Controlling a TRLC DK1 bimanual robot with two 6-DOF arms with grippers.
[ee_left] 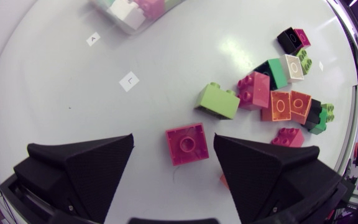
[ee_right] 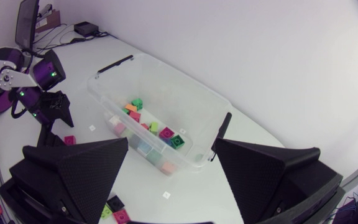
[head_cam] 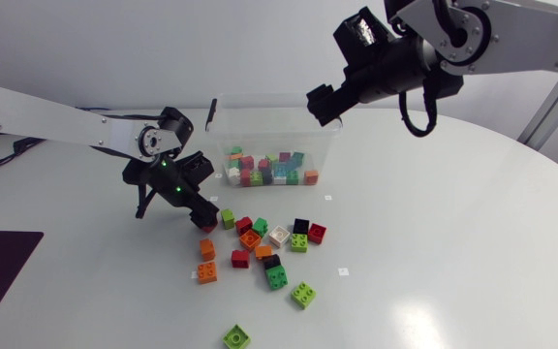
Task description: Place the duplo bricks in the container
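At the left, the left end effector [head_cam: 205,220] hung low over the table [head_cam: 453,242], its fingers spread wide and holding nothing. In the left wrist view, a magenta duplo brick [ee_left: 187,144] lay flat on the table between the two fingers [ee_left: 86,163], studs down and closer to one finger than the other. Neither finger touched it.

Just ahead of that end effector lay a lime duplo brick [ee_left: 218,101]. Past it, the loose duplo bricks [head_cam: 264,244] were scattered in a loose heap of red, orange, green, black and white. A single lime-green brick [head_cam: 236,336] sat well apart from the heap, near the table's front edge.

Behind the heap stood the clear container [head_cam: 223,136], open at the top. A layer of mixed bricks [head_cam: 264,167] covered part of its floor.

Further right, the right end effector [head_cam: 320,102] hung high in front of the container's right front corner. Its fingers were wide apart and empty, and the right wrist view looked down between them into the container [ee_right: 160,68].

The table was white and glossy, with a few small white square markers [ee_left: 129,81] on it.
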